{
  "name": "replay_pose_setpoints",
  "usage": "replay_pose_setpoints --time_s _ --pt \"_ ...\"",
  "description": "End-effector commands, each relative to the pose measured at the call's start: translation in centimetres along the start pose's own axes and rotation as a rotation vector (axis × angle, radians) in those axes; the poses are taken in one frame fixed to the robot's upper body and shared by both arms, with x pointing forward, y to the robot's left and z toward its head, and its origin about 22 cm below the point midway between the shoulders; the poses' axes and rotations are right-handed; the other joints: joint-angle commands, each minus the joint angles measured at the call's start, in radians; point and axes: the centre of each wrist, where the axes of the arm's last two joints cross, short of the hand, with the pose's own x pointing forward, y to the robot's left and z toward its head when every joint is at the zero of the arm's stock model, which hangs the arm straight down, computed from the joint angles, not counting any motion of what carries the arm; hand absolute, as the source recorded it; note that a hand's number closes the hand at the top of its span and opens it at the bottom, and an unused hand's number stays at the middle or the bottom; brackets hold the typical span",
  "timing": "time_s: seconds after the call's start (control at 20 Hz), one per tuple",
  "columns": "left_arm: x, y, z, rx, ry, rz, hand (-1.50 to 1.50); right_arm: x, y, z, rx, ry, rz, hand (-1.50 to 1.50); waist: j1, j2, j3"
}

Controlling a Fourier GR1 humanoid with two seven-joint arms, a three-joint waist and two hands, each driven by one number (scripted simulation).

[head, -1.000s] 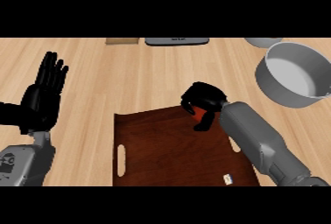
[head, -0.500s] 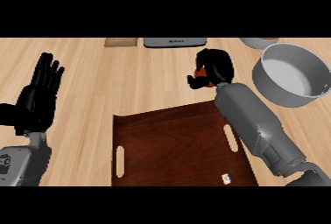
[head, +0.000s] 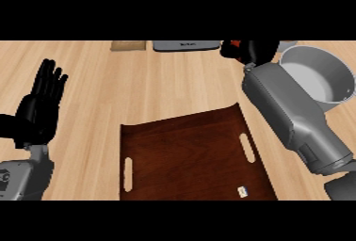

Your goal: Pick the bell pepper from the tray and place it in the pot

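One grey pot [head: 314, 75] stands just right of the right hand [head: 256, 50]. That hand's fingers curl round the bell pepper [head: 237, 44], of which only a red sliver shows. One brown tray [head: 188, 155] with two handle slots lies below that hand. The left hand [head: 36, 110] rests open, fingers up, far left.

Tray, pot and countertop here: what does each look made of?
Tray: dark reddish-brown wood with a slight sheen; grain streaks show, and slot handles are cut through it.
Pot: probably metal, plain grey and matte, with a thin rim; possibly enamelled.
Countertop: light wood, matte, with plank seams and grain.
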Motion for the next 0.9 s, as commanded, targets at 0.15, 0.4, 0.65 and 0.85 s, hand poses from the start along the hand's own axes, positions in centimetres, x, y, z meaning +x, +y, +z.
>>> replay_pose_setpoints --time_s 0.15,0.4,0.65,0.85 --pt "-0.3 -1.5 0.6 0.017 -0.020 0.002 0.00 -5.1 -3.7 -2.2 -0.075 0.159 0.095 1.50 -0.008 0.007 0.003" --pt "1.0 0.2 0.3 0.000 -0.009 -0.005 0.00 -13.8 -6.6 -2.8 -0.053 0.224 0.162 1.50 -0.009 0.011 0.004" --pt "0.5 -0.3 0.6 -0.026 -0.034 -0.001 0.00 -19.8 -9.9 -0.9 -0.107 0.257 0.130 1.50 0.019 0.023 0.004" --pt "0.1 -1.5 0.2 -0.032 -0.038 0.003 0.00 -25.0 -12.1 -0.9 -0.099 0.263 0.108 1.50 0.042 0.031 0.004"
